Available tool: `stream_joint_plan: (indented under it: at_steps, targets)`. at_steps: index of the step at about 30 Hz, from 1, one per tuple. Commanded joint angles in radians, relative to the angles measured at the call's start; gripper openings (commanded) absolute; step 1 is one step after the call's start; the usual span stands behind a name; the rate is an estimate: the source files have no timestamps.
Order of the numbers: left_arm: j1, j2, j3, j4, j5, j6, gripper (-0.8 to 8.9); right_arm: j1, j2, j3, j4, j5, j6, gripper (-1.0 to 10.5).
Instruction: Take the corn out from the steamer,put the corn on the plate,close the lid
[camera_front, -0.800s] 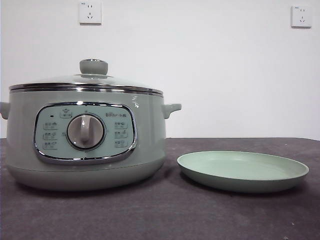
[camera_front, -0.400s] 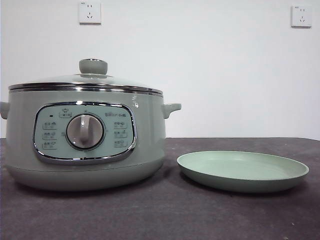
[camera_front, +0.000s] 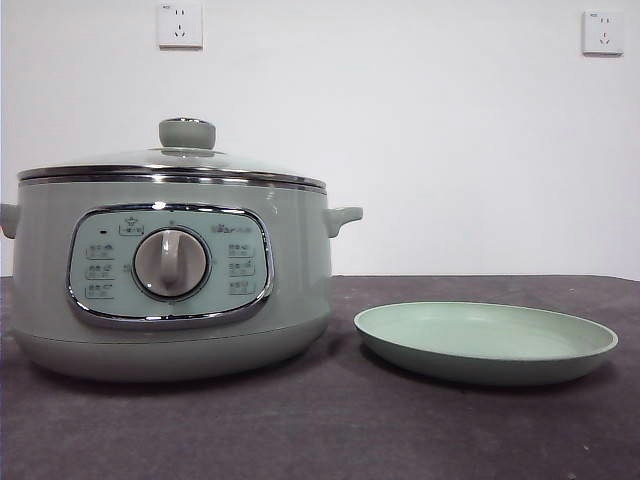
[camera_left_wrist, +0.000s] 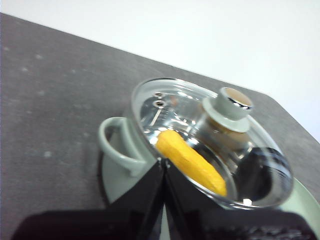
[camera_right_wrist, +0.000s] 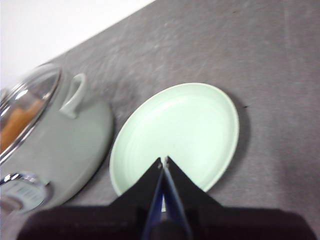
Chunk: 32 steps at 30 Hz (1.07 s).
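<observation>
The sage-green steamer (camera_front: 170, 275) stands at the left of the table with its glass lid (camera_front: 170, 160) on. In the left wrist view the yellow corn (camera_left_wrist: 190, 161) lies inside under the lid (camera_left_wrist: 215, 145), whose green knob (camera_left_wrist: 230, 105) is on top. My left gripper (camera_left_wrist: 164, 162) is shut and empty, short of the steamer. The pale green plate (camera_front: 485, 342) sits empty to the steamer's right. My right gripper (camera_right_wrist: 163, 161) is shut and empty, short of the plate (camera_right_wrist: 175, 135). Neither arm shows in the front view.
The dark grey table (camera_front: 320, 430) runs to a white wall with two sockets (camera_front: 180, 25). The steamer's side handle (camera_front: 342, 217) points toward the plate. The steamer's side (camera_right_wrist: 65, 145) shows in the right wrist view.
</observation>
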Motion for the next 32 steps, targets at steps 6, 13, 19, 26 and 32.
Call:
stream_joint_plan:
  at_steps: [6,13,19,26,32]
  targets:
    - [0.002,0.255,0.205,-0.072,0.172,0.149,-0.08,0.001,0.198,0.211,-0.037,-0.21,-0.138,0.0]
    - [-0.003,0.424,0.344,-0.09,0.345,0.187,-0.03,0.001,0.362,0.36,-0.116,-0.435,-0.29,0.0]
    - [-0.004,0.496,0.39,-0.082,0.365,0.187,2.47,0.001,0.441,0.399,-0.129,-0.434,-0.307,3.3]
    - [-0.004,0.555,0.393,0.001,0.34,0.141,4.41,0.001,0.455,0.399,-0.129,-0.431,-0.307,4.7]
    - [-0.063,0.687,0.47,0.038,0.328,0.145,4.4,0.001,0.455,0.399,-0.129,-0.398,-0.307,4.7]
